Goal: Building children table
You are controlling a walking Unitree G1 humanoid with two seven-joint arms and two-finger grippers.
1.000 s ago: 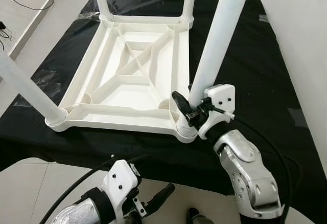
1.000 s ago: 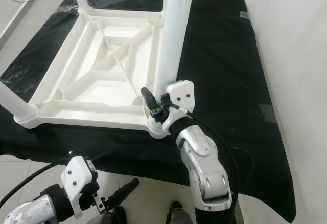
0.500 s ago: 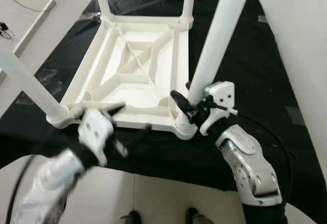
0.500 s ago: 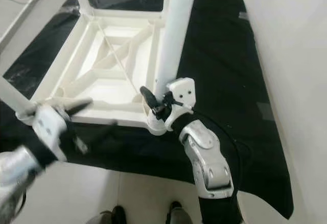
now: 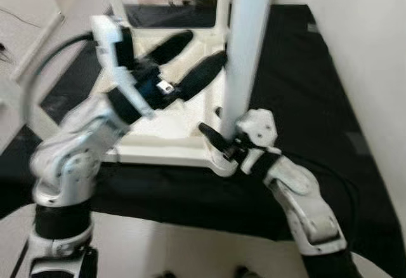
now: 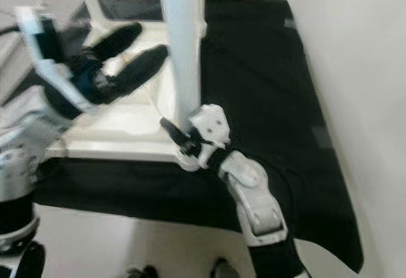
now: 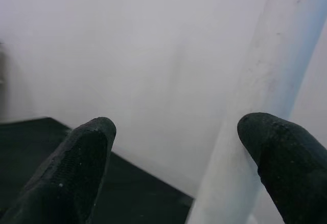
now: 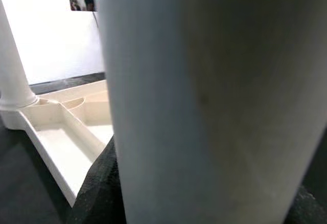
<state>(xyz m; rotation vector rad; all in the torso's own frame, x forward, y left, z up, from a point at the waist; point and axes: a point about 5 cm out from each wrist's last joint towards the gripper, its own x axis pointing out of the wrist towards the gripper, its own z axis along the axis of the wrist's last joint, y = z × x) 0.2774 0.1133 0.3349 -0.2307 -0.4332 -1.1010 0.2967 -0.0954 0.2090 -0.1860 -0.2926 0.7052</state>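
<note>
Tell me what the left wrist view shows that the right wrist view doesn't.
Left wrist view: the left gripper open, its black fingertips spread wide in the air, with a plain white wall behind and a strip of black mat below.

Right wrist view: the upturned tabletop with its ribbed underside, another leg standing at a far corner, and the right gripper's finger pressed against the near leg.

Both: the same white table leg, close up.
</note>
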